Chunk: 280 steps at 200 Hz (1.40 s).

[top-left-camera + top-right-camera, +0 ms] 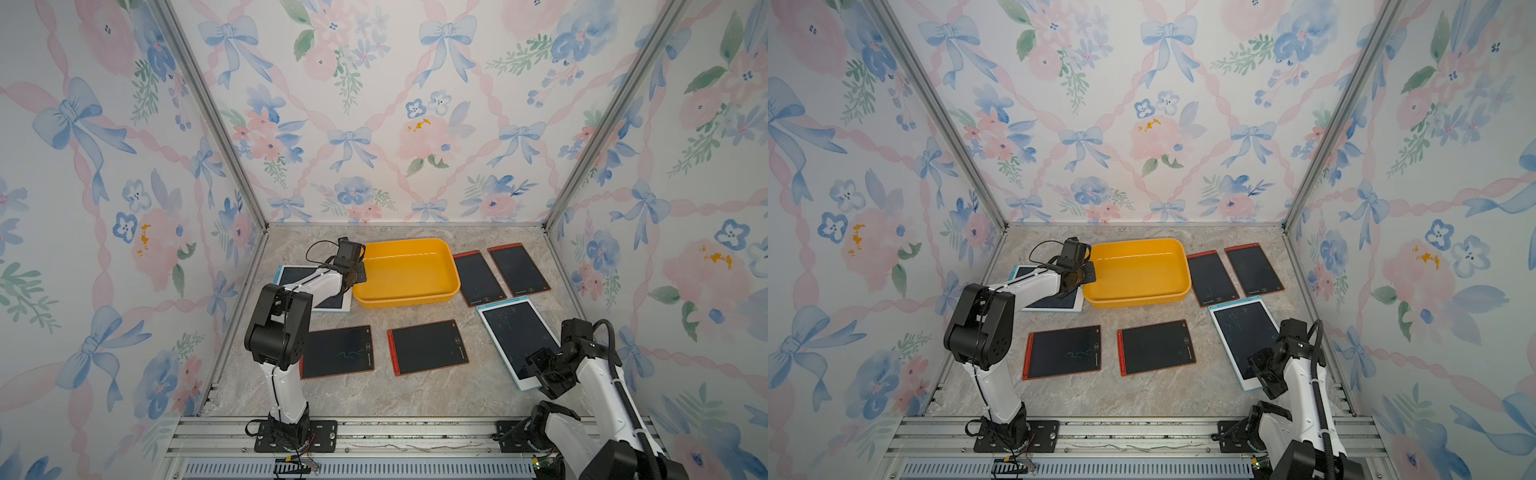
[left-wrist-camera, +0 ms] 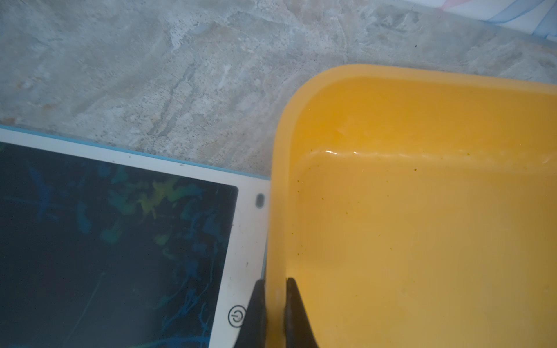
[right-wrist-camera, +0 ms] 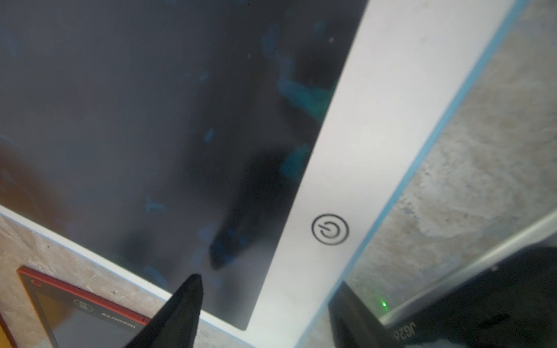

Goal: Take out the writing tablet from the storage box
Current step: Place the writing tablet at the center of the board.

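The yellow-orange storage box point(image 1: 407, 297) point(image 1: 1138, 299) stands at the back middle of the table, and nothing shows inside it. My left gripper point(image 1: 357, 276) point(image 1: 1088, 274) point(image 2: 275, 283) is shut on the box's left rim point(image 2: 277, 211), one finger inside and one outside. At the front right a white, blue-edged writing tablet point(image 1: 515, 332) point(image 1: 1246, 328) point(image 3: 180, 120) lies flat on the table. My right gripper point(image 1: 540, 372) point(image 1: 1264, 370) point(image 3: 265, 286) hovers open over its near corner, jaws wide apart and holding nothing.
A second white tablet point(image 1: 291, 276) point(image 2: 120, 241) lies against the box's left side, under my left arm. Red-framed tablets lie in front of the box point(image 1: 338, 351) point(image 1: 428, 347) and to its right point(image 1: 478, 278) point(image 1: 517, 270). Walls enclose three sides.
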{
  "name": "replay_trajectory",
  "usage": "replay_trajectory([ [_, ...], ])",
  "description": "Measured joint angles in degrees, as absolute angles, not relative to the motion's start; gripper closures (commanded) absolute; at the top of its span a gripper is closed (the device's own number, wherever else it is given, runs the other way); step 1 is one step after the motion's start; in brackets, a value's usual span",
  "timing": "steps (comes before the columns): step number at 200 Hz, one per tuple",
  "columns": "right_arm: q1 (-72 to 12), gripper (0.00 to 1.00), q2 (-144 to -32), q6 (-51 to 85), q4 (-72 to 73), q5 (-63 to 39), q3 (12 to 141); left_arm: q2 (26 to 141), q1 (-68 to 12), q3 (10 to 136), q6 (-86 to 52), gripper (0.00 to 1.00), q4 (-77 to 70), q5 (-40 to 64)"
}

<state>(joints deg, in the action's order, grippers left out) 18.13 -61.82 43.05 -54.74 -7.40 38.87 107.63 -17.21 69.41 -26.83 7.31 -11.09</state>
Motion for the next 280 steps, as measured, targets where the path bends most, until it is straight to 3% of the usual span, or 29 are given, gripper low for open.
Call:
replay_trajectory([
  [130, 16.82, 0.31, -63.05, 42.35, -54.41, -4.95, 42.39, 107.63, -17.17, 69.41, -26.83, 1.00, 7.31, -11.09],
  [266, 5.93, 0.28, -67.22, 41.93, -52.64, -1.85, 59.16, 107.63, -17.12, 69.87, -26.76, 1.00, 7.40, -10.72],
  [280, 4.29, 0.29, -69.28, 41.69, -51.64, -1.76, 62.22, 107.61, -17.12, 69.87, -26.76, 0.95, 7.40, -10.70],
])
